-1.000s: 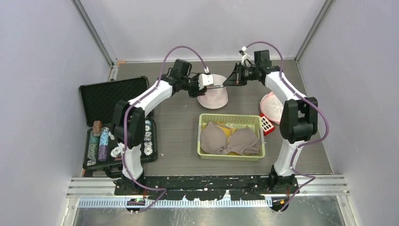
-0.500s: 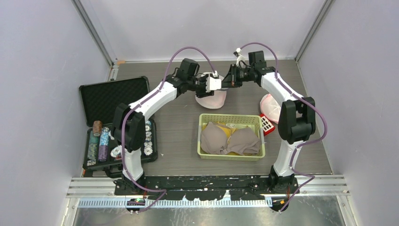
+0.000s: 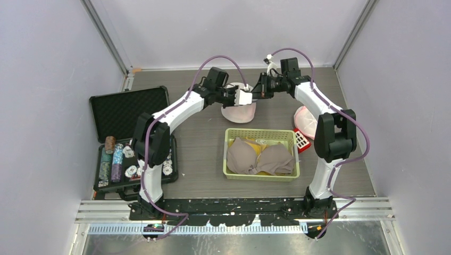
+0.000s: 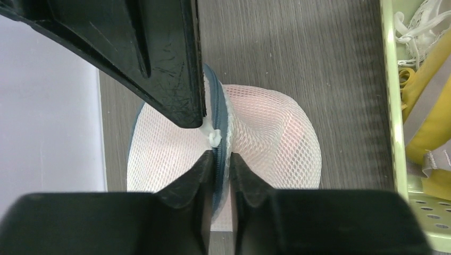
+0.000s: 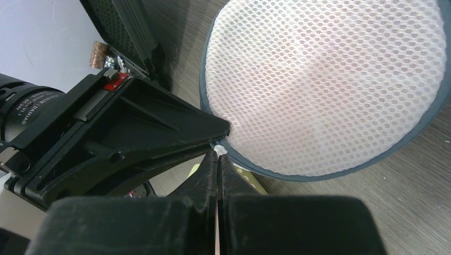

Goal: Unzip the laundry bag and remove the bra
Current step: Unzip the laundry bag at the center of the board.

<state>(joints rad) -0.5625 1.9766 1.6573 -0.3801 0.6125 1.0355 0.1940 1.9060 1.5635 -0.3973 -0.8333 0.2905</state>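
The laundry bag point(image 3: 239, 110) is a round white mesh pouch with a blue-grey zipper rim, held up at the back of the table between both grippers. My left gripper point(image 4: 219, 159) is shut on the zipper seam point(image 4: 219, 114), just below the white zipper pull point(image 4: 214, 137). My right gripper point(image 5: 218, 152) is shut on that same pull point(image 5: 219, 148), its fingers point(image 4: 175, 79) coming in from above in the left wrist view. The mesh point(image 5: 324, 85) shows a faint pink tint. The bra itself is hidden inside the bag.
A green basket point(image 3: 230, 154) with taupe and yellow garments sits in front of the bag. A second mesh bag point(image 3: 305, 118) and a small red item point(image 3: 301, 139) lie to the right. An open black case point(image 3: 125, 109) with poker chips is at the left.
My left gripper moved right along the bag's rim until it met the right gripper, then closed on the zipper seam. The right gripper shifted slightly left and stayed shut.
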